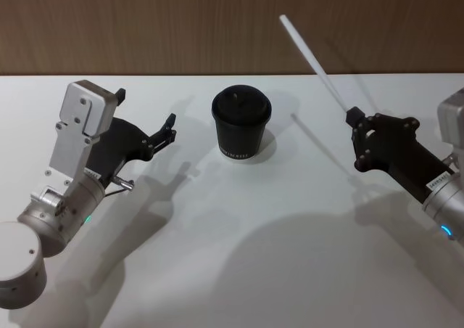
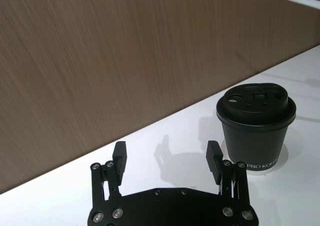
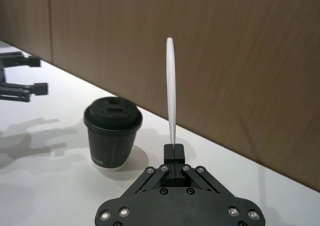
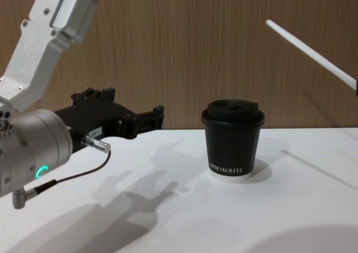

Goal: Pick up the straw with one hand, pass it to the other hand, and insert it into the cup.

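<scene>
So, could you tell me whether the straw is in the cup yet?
No, the right gripper holds the straw in the air, apart from the cup.

A white counter (image 1: 239,255) ran up to a wall (image 1: 181,23) of brown wood-grain panelling. Light from above threw soft grey shadows across the counter's matte top.
</scene>
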